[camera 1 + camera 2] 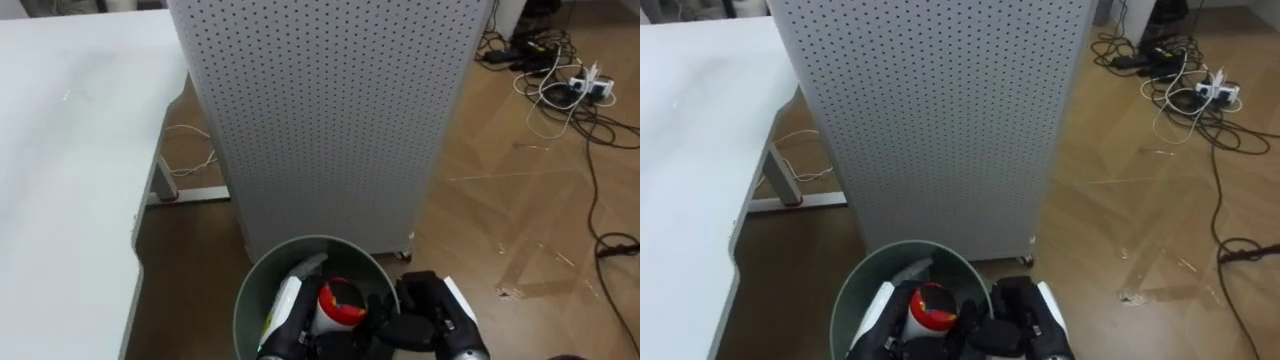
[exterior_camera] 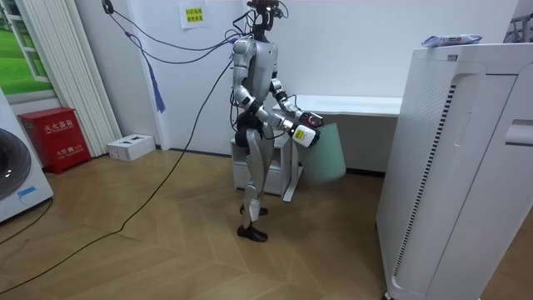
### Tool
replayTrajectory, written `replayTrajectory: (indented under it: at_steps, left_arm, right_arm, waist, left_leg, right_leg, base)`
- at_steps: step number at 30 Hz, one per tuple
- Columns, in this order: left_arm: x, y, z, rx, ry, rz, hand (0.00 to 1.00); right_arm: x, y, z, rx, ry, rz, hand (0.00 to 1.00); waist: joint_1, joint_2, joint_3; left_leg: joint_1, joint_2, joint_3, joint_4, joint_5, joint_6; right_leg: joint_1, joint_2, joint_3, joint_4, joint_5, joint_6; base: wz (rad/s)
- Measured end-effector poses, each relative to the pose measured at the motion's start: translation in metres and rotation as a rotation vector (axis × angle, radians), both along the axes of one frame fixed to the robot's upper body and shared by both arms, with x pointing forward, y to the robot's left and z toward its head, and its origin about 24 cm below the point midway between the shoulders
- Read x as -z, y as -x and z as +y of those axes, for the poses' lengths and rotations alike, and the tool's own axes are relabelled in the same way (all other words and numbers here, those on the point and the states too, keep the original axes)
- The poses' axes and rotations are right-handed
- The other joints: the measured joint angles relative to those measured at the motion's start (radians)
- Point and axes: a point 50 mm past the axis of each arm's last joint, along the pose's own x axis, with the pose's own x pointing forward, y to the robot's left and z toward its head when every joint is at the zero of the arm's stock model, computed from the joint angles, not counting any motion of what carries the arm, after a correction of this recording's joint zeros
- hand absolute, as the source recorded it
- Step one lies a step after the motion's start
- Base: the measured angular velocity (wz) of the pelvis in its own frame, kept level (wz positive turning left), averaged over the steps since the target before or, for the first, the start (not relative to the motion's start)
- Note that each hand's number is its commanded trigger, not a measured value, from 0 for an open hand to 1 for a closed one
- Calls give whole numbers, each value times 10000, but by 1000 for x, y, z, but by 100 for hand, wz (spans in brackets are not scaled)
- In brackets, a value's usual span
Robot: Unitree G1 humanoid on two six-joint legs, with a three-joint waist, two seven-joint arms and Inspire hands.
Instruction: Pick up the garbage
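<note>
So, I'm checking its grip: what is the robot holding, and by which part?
The green bin, by its rim: the right hand curls over the right edge; whether the left hand grips cannot be told.

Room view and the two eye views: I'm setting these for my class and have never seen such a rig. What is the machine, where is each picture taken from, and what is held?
The machine is a two-legged humanoid robot whose two arms end in two-jaw grippers. The room view comes from a camera standing some way off. It shows the robot upright on a wooden floor beside a white table. The two eye views come from the camera on its head, looking down. In them a round green bin sits before a grey perforated panel, with cables at the right. The left hand is over the bin's mouth at a white item with a red top; the right hand is on the bin's right rim. I cannot tell whether the left hand grips the item.
</note>
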Motion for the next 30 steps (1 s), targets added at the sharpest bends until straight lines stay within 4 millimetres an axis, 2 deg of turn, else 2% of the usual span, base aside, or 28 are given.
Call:
replayTrajectory:
  at_steps: [3, 4, 5, 6, 7, 13, 30]
  left_arm:
    - [-1, -5, 2, -233, -180, -109, 96]
    - [1, -6, 5, -358, -328, -85, 81]
    - [2, -6, 7, -439, -400, -56, 50]
    - [5, -5, 10, -554, -541, 58, 10]
    - [8, -4, 12, -669, -650, 166, 0]
    - [17, 0, 17, -1134, -788, 605, 0]
    - [16, -4, 20, -1732, -564, 590, 0]
  right_arm:
    - [1, 1, 1, -19, -37, 29, 100]
    - [1, 1, 1, -64, 3, 37, 100]
    - [1, 1, 1, -84, -1, 43, 100]
    - [1, 2, 2, -145, 22, 64, 100]
    - [2, 2, 4, -228, 39, 87, 100]
    - [8, 10, 8, -492, 120, 324, 100]
    - [12, 14, 8, -600, 189, 597, 100]
  waist:
    - [-145, 24, -6]
    - [-176, 25, -7]
    - [-178, 33, -3]
    - [-193, 53, -6]
    - [-204, 70, -6]
    - [-282, 115, -3]
    - [-471, 123, 1]
  left_leg:
    - [-203, 26, 21, 16, 0, -1]
    - [-244, 35, 65, 49, 0, -1]
    - [-260, 40, 90, 69, 0, -1]
    - [-277, 49, 133, 112, 0, 0]
    - [-279, 61, 183, 137, 0, -1]
    - [-292, 143, 241, 151, -1, -2]
    - [-247, 161, 283, 151, -2, -4]
  right_leg:
    - [-182, 16, 8, 7, 13, -21]
    - [-244, 28, 30, 26, 15, -23]
    - [-264, 39, 65, 23, 17, -27]
    - [-280, 62, 153, 12, 20, -31]
    - [-293, 83, 231, 4, 22, -34]
    - [-319, 111, 327, -2, 24, -39]
    - [-332, 154, 425, 5, 24, -39]
  base:
    - [0]
    - [-8]
    - [-18]
    - [-20]
    - [-18]
    - [-3]
    - [-3]
